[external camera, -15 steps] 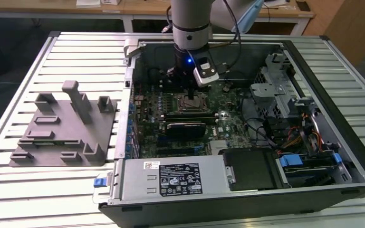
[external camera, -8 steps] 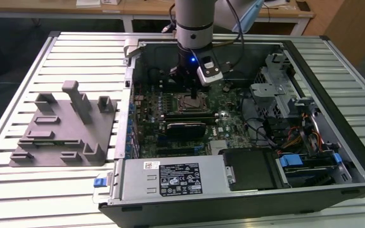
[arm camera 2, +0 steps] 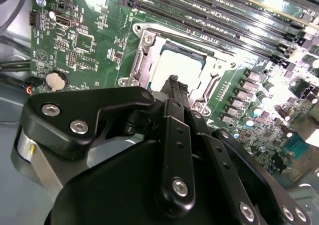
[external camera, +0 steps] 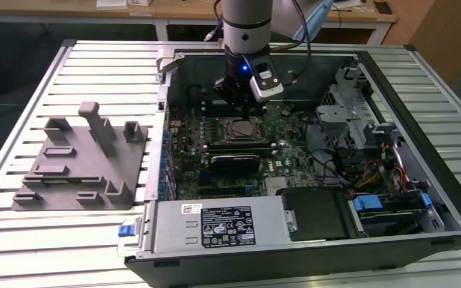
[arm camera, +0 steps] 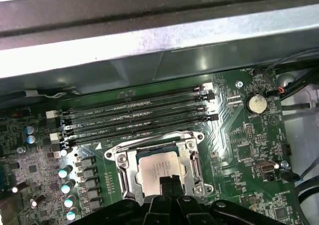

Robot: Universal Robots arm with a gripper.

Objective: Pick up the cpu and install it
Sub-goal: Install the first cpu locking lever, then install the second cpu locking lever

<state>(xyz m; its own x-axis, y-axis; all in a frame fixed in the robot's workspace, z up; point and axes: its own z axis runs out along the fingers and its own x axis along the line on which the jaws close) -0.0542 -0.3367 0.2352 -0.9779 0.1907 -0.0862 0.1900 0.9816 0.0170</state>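
The slatted metal table (external camera: 94, 66) carries an open computer case (external camera: 422, 180) lying on its side, and toward the exterior view's left, well apart from the case's interior, a grey fixture (external camera: 78, 165) with upright posts. Inside the case the green motherboard (external camera: 287, 144) lies flat; a power supply (external camera: 222, 225) and a drive cage (external camera: 350, 114) crowd its near and right sides in the exterior view.

The arm (external camera: 247, 24) comes down from above into the case, and its pincer (external camera: 239, 99) hangs just over the socket (external camera: 239, 129), near the middle of the board.

In both wrist views the socket's metal frame (arm camera: 192, 162) lies around the cpu (arm camera: 157, 167), which sits flat inside it, silvery top up. The chip is square, so it has no clear long axis; its edges run parallel to the frame's sides and to the row of memory slots (arm camera: 134, 117) just beside the socket. In the second wrist view the cpu (arm camera 2: 177, 65) shows a pale top with a darker border on the far edge.

The pincer's black fingertips (arm camera: 169, 181) stand pressed together, with no gap between them, over the near edge of the chip; whether they touch it I cannot tell. They hold nothing.

Open room lies above the socket; capacitors (arm camera: 67, 187) and the coin cell (arm camera: 256, 104) stand off to its sides.
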